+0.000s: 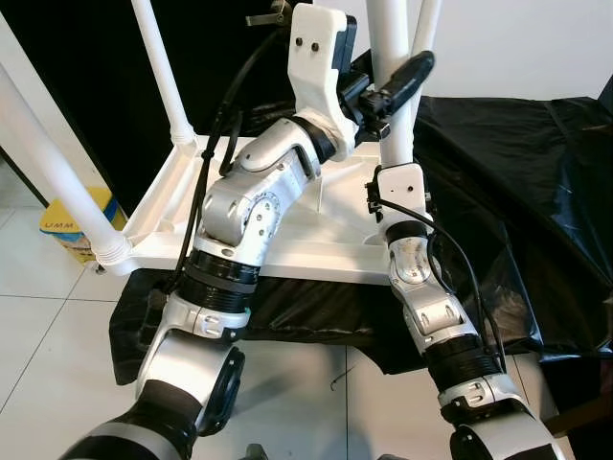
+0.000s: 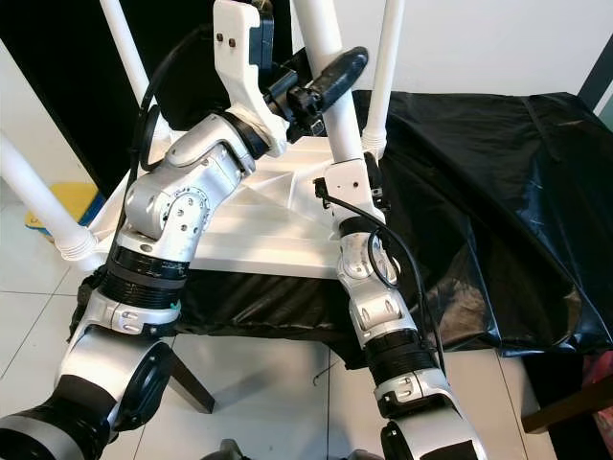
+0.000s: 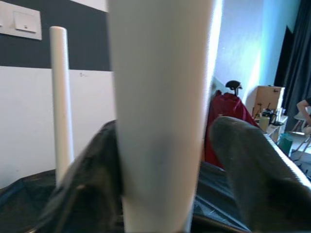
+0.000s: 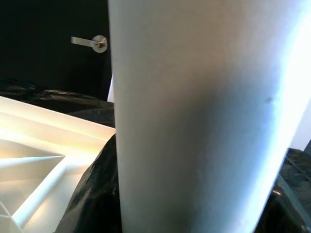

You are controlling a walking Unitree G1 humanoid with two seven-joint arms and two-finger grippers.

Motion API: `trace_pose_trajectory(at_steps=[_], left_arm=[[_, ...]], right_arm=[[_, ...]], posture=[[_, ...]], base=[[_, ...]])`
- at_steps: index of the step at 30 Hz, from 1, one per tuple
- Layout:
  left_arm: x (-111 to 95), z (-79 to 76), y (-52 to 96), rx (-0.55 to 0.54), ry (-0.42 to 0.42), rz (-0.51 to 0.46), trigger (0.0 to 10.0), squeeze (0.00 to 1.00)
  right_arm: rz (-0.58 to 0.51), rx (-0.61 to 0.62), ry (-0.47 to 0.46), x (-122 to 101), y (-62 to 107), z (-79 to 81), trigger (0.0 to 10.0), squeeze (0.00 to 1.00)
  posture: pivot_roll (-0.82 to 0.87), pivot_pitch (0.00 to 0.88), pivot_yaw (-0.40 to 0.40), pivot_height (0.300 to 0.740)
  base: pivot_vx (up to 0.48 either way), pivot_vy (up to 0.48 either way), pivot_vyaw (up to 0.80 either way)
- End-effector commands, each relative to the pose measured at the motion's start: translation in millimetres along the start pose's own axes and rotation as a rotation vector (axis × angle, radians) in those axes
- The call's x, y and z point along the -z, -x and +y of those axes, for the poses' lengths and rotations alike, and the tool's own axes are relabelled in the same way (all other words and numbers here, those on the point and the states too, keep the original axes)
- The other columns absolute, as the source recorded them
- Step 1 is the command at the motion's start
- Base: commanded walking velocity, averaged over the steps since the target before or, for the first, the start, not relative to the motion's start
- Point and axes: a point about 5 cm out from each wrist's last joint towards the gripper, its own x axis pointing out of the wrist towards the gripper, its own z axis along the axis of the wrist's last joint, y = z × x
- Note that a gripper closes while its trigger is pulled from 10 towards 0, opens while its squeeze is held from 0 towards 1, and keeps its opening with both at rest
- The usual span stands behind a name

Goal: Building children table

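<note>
Your left hand (image 1: 400,79) and right hand (image 1: 395,182) both clench the upright white plastic table leg (image 1: 391,38), its long axis vertical, seated at the upturned white tabletop's (image 1: 316,230) three-o'clock corner.

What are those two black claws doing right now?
Left tool: closed around the white round plastic table leg.
Right tool: closed on the same leg, lower down.
</note>
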Motion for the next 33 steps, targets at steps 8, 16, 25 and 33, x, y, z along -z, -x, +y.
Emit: trace_pose_trajectory(at_steps=[8,16,25,33], left_arm=[[-6.1,-0.9,-0.3,0.002,-0.070,-0.022,10.0,0.00],[-6.2,11.6,11.7,-0.067,-0.123,-0.034,10.0,0.00],[-0.7,15.1,34.3,-0.079,-0.106,-0.028,10.0,0.00],[16.2,21.2,49.1,-0.134,-0.137,0.042,10.0,0.00]], right_arm=[[-0.003,0.028,0.005,-3.7,-5.3,-3.0,10.0,0.00],[0.042,0.084,-0.054,1.5,-6.6,-12.5,10.0,0.00],[0.062,0.138,-0.076,2.1,-7.6,-25.7,10.0,0.00],[0.067,0.137,-0.072,7.4,-6.5,-33.3,10.0,0.00]], posture=[[-0.09,0.000,0.010,0.740],[-0.09,0.000,0.013,0.740],[-0.09,0.012,0.034,0.740],[-0.09,0.027,0.050,0.740]], base=[[0.000,0.000,0.00],[0.000,0.000,0.00],[0.000,0.000,0.00],[0.000,0.000,0.00]])
